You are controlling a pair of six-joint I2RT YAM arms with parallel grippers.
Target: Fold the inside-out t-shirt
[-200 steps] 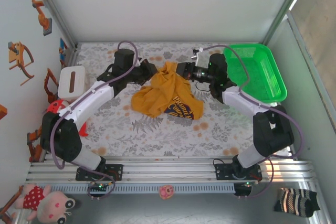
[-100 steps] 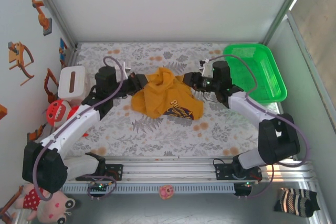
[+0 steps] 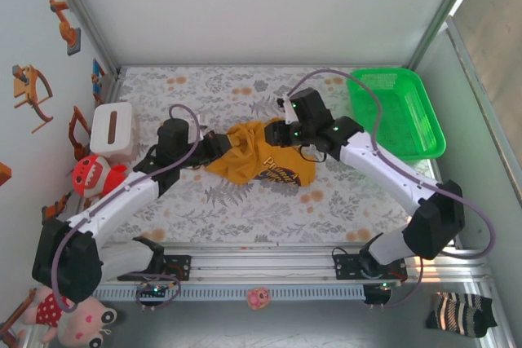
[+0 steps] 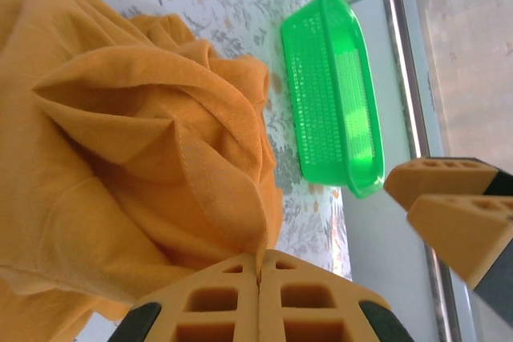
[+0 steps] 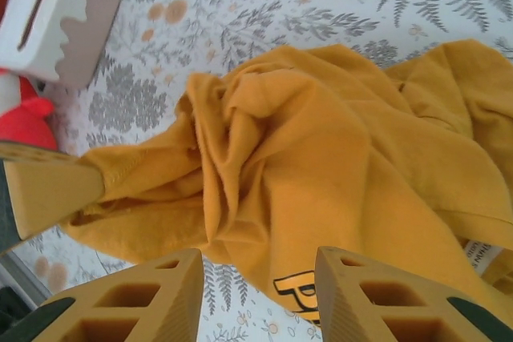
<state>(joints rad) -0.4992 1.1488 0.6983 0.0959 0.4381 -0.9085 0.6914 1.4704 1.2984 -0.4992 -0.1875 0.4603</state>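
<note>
On the middle of the floral-patterned worktop (image 3: 245, 201), the mustard-yellow cotton t-shirt (image 3: 257, 152) is lying crumpled, with no fold made yet. The left tool (image 4: 258, 266) is pinching its edge between pressed-together fingers, and the right tool (image 5: 256, 266) is hovering spread above it.

The left arm (image 3: 122, 195) and right arm (image 3: 382, 165) are white with black joints. A purple cable (image 3: 326, 72) loops along each. The left hand (image 3: 217, 143) and right hand (image 3: 274, 132) have tan wedge fingers (image 5: 341, 298) with square holes. Tiny green lights (image 3: 292, 118) glow on the right wrist.
</note>
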